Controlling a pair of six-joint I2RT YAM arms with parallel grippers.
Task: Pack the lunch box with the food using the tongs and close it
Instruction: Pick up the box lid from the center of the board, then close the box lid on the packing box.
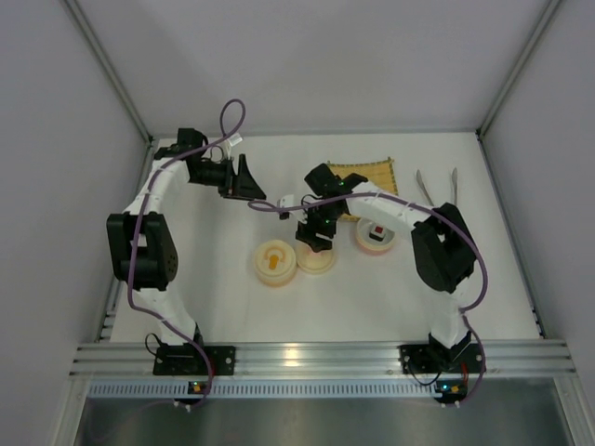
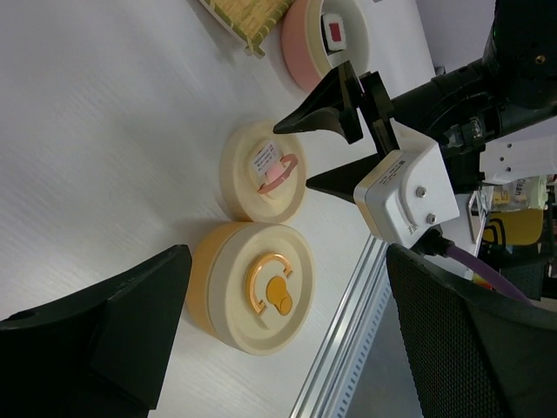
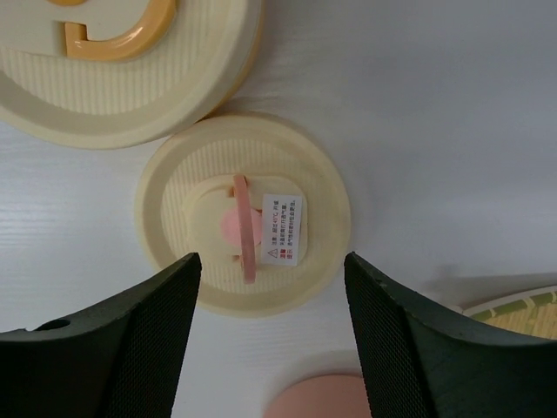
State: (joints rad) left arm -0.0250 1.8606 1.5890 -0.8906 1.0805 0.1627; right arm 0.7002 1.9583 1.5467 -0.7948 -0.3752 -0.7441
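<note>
Nearest the bottom of the top view, a round cream and orange container with an orange handle is being shown resting on the white table. Just to its right a cream lid with a pink handle and a small label is being shown lying flat. The right gripper is being held directly over that lid with its fingers spread apart on either side of the pink handle. Whether they are touching the lid cannot be told. To the right of the lid, the pink lunch box is being left uncovered, and one piece of food, black and white with a red top, is being shown lying inside it. Further up and to the left of centre, the left gripper is being held above the table with its jaws wide apart and with nothing between them. Beyond the lunch box, a yellow woven mat is being partly hidden by the right arm. In the upper right of the frame, the tongs are being left flat on the table, untouched by either gripper, their two thin arms spread in a narrow V and pinching nothing.
</note>
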